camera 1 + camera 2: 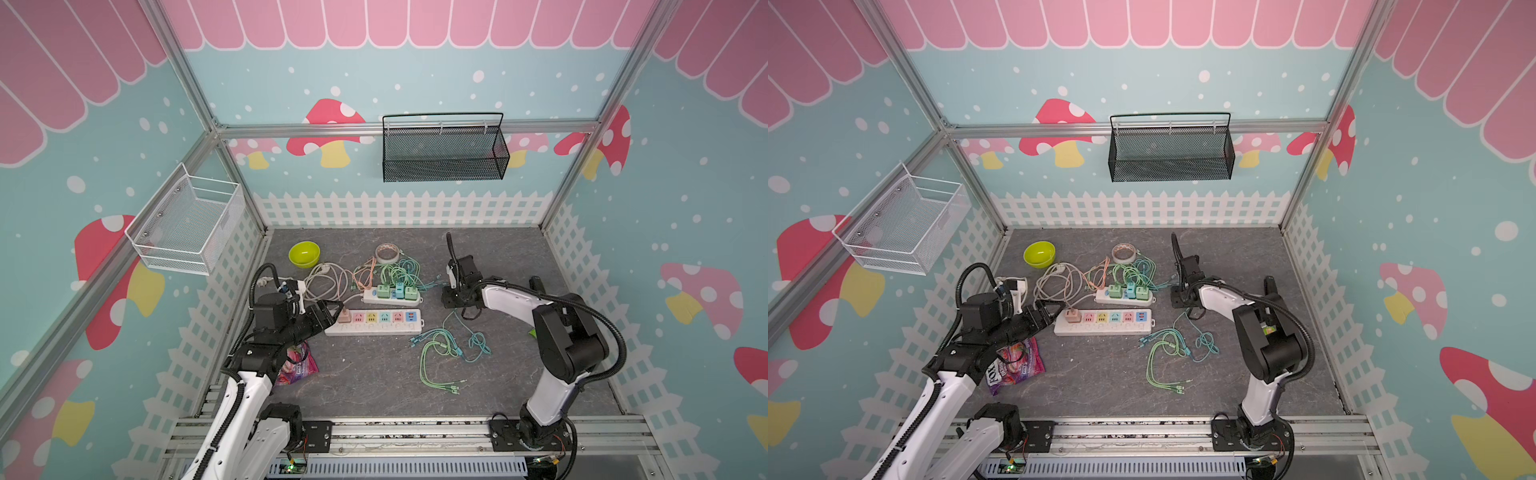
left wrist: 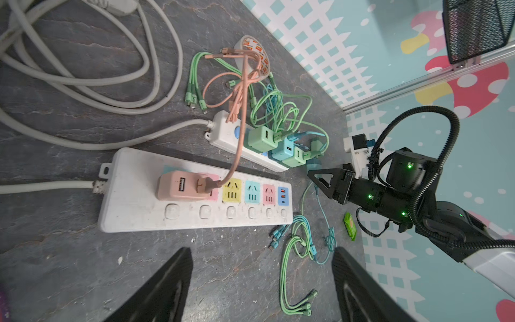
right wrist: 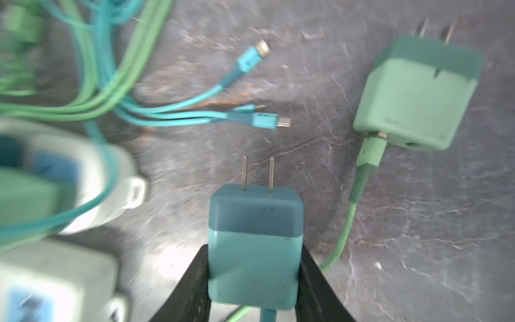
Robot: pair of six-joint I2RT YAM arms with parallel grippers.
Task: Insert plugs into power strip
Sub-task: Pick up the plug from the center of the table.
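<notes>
The right fingers (image 3: 192, 290) are clenched on a teal plug (image 3: 255, 251), prongs forward, just right of the far strip (image 1: 368, 297). The left fingers (image 2: 167, 287) stand released beside the salmon plug (image 2: 178, 185) seated in the near strip (image 2: 139, 220). The teal plug's lead trails into the loose cables (image 2: 299, 231), so a carry could tug it askew and the prongs miss the slots.

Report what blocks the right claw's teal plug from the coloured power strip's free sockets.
Nothing visible does. The teal plug, held in the right claw, is just off the power strip's end; its yellow, teal and pink sockets lie bare. The salmon cable crosses farther along.
</notes>
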